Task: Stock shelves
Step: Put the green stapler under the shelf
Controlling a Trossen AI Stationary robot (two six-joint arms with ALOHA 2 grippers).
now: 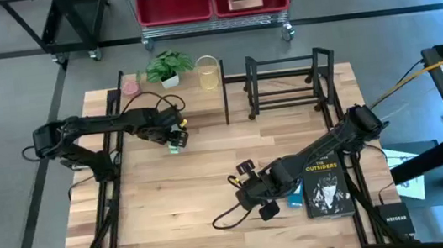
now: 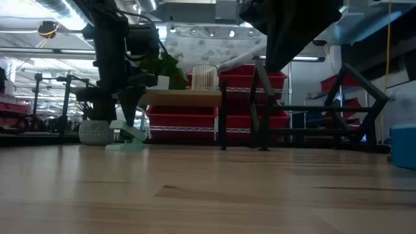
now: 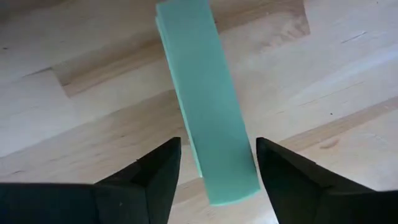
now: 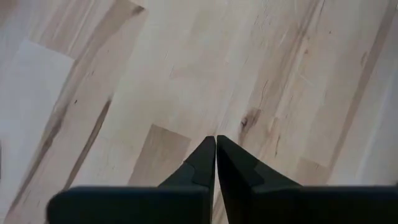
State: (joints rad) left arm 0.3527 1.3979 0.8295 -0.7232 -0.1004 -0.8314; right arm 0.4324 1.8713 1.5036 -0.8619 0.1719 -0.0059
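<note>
Both of my grippers are hanging over the wooden bench [image 1: 171, 198]. On my left side, my left gripper [image 1: 174, 138] is pointing down near the far left part of the bench, just in front of the wood-topped shelf [image 1: 191, 85]. Its two dark fingers [image 3: 149, 180] are spread apart with a long, mint-green stapler [image 3: 208, 106] between them. The stapler is smooth and looks hard. I cannot tell if the fingers are touching it. In the low view the green stapler [image 2: 130, 133] is standing with its base flat on the bench and its top arm slanting up.

My right gripper [image 4: 216, 163] is hanging low over the near middle of the bench, and its two pointed fingers are pressed together with nothing in them. Just beside it, toward the near right corner, a dark book [image 1: 327, 187] is lying flat.

At the far edge, the wood-topped shelf is standing on thin black legs. The black metal rack [image 1: 288, 82] is standing next to it, made of open bars. A small leafy plant [image 1: 168, 67] and a clear cup [image 1: 208, 73] are sitting on the wood top.
</note>
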